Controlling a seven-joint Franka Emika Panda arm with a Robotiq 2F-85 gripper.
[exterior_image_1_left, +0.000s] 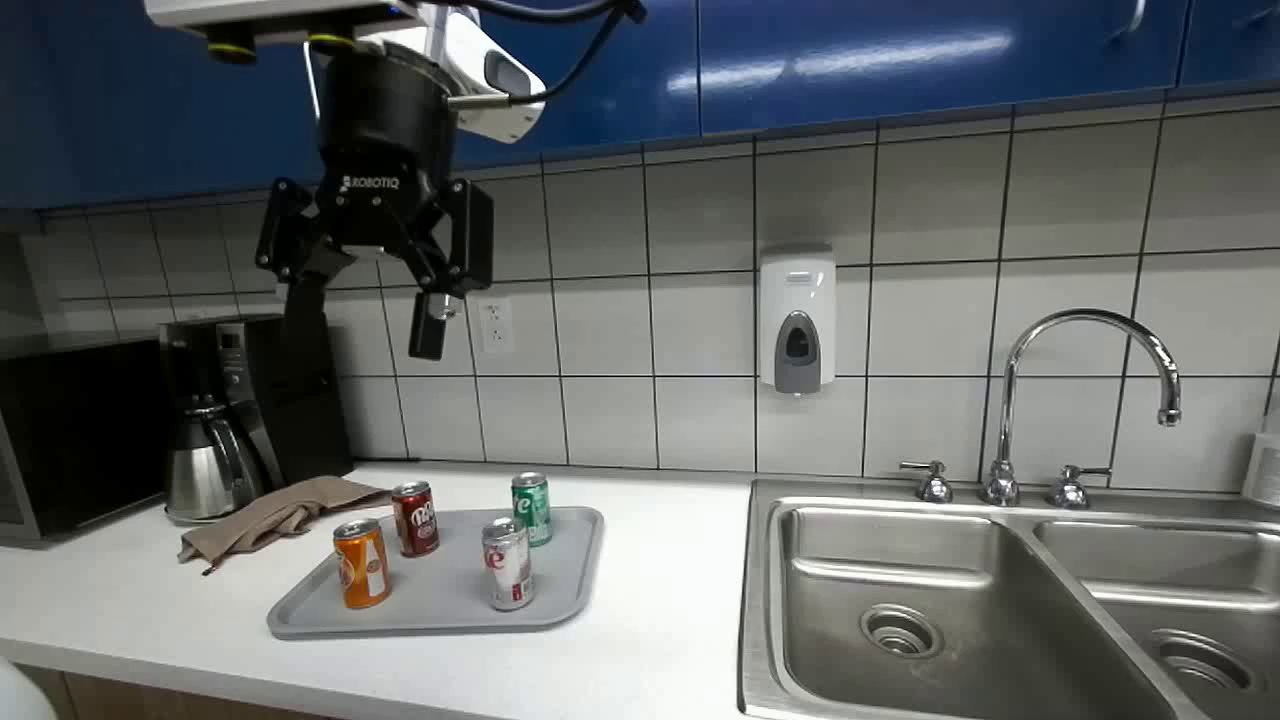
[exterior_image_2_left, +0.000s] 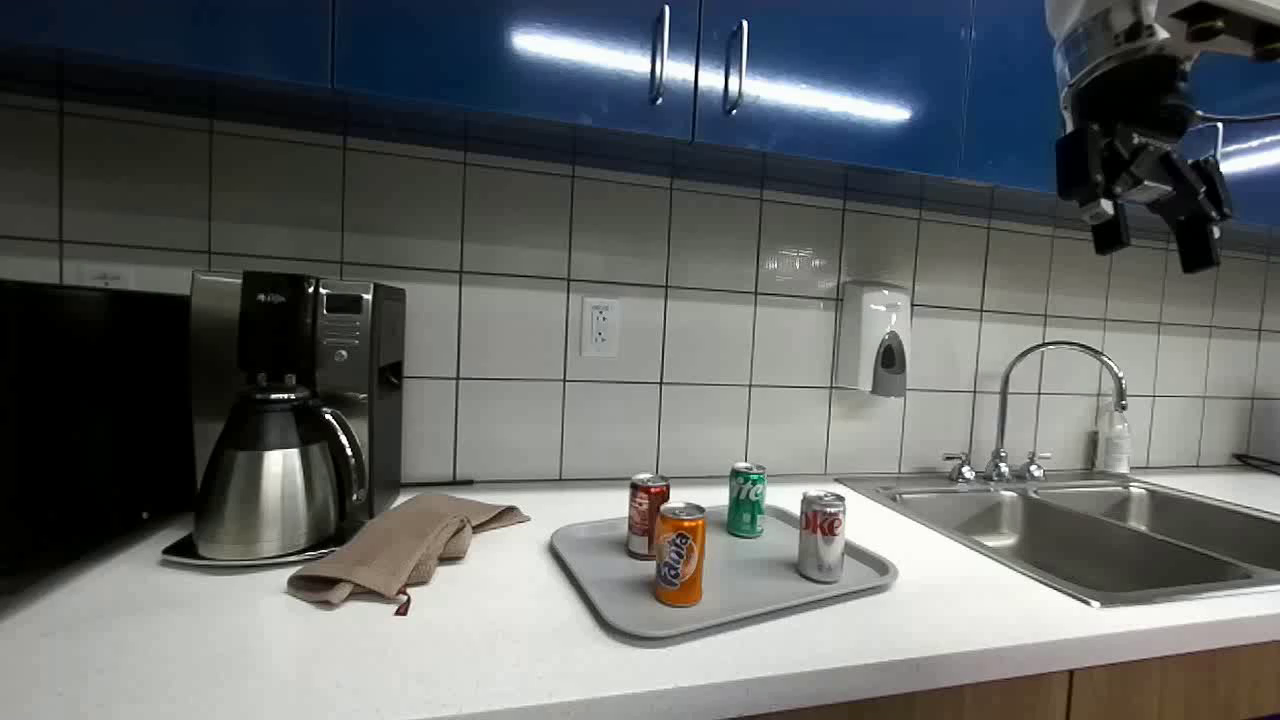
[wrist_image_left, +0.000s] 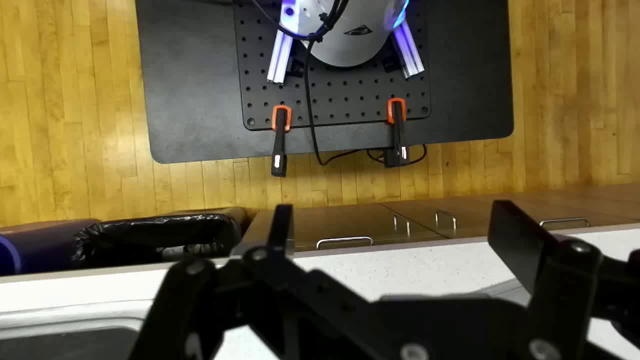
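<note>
My gripper (exterior_image_1_left: 366, 335) hangs high above the counter, its jaws wide apart with nothing between them. In the wrist view, both fingers (wrist_image_left: 520, 240) frame the counter edge and lower cabinets. Far below stands a grey tray (exterior_image_1_left: 450, 612) bearing several upright soda cans. An orange Fanta can (exterior_image_2_left: 680, 560) is at the tray's front left in an exterior view, partly covering a dark red Dr Pepper can (exterior_image_1_left: 416, 522). A green Sprite can (exterior_image_1_left: 533, 510) stands at the back and a silver Diet Coke can (exterior_image_2_left: 822, 540) at the right. The gripper touches none of them.
A crumpled brown cloth (exterior_image_2_left: 410, 550) lies between the tray and a coffee maker (exterior_image_2_left: 275, 460). On the opposite side are a steel sink (exterior_image_1_left: 900, 560) and tall faucet (exterior_image_1_left: 1010, 400). Blue cabinets (exterior_image_1_left: 900, 50) overhang the counter; a soap dispenser (exterior_image_1_left: 797, 320) is on the wall.
</note>
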